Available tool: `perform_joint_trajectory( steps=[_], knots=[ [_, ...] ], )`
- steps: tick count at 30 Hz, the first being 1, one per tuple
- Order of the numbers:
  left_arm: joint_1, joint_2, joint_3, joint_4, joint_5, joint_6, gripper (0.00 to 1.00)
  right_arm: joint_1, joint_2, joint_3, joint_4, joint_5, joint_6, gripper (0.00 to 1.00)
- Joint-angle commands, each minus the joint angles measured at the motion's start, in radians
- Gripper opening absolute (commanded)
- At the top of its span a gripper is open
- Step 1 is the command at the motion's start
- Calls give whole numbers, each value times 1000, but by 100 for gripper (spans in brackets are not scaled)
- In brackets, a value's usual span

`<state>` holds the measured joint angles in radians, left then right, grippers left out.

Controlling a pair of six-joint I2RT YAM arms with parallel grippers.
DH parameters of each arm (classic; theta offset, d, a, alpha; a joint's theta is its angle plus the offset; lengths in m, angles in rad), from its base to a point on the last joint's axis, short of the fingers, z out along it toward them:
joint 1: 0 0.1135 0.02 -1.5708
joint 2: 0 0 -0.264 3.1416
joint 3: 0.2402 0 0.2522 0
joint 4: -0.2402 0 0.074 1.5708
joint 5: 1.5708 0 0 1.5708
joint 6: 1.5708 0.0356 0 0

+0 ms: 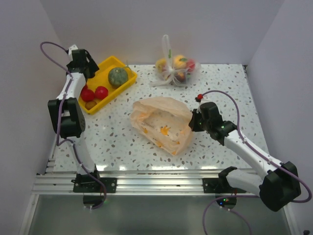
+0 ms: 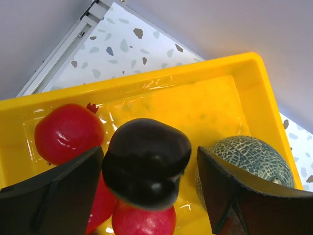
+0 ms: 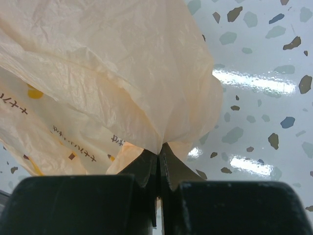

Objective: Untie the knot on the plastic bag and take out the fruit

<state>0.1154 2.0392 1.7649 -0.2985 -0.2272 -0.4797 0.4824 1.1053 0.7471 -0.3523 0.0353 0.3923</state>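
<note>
The peach-orange plastic bag [image 1: 161, 123] stands gaping open mid-table. No tied knot shows on it. My right gripper [image 1: 193, 120] is shut on a fold at the bag's right edge; in the right wrist view the gripper [image 3: 159, 154] pinches the bag [image 3: 98, 63]. My left gripper [image 1: 90, 68] hangs open over the yellow tray [image 1: 124, 66]. In the left wrist view the dark purple-black fruit [image 2: 146, 164] is in the air between its fingers above the red fruits [image 2: 68, 132], touching the left finger, with a gap to the right one. The green fruit [image 2: 249, 156] lies beside it.
A clear whitish bag of fruit [image 1: 176, 68] with a white knot stands at the back centre. The tray also holds three red fruits [image 1: 101, 92] and a small brown one [image 1: 91, 104]. Walls close the table on the left, back and right.
</note>
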Motion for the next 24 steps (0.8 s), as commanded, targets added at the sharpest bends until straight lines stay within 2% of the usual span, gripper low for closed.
perform_joint_trajectory(
  steps=[1, 2, 5, 7, 16, 24],
  knots=[
    [10, 30, 50, -7, -6, -10, 85, 1, -15, 23, -10, 6, 5, 0],
    [15, 33, 44, -11, -1, -8, 91, 1, -15, 27, -13, 12, 2, 0],
    [17, 15, 9, -11, 18, 7, 98, 1, -18, 40, -27, 31, -4, 0],
    [17, -8, -27, 9, 35, 10, 100, 1, -21, 49, -39, 46, -10, 0],
    [17, -218, -266, 73, 127, 0, 100, 1, -33, 87, -103, 142, -17, 0],
    [-2, -543, -461, 104, 258, -39, 100, 1, -119, 71, -165, 264, 9, 0]
  ],
)
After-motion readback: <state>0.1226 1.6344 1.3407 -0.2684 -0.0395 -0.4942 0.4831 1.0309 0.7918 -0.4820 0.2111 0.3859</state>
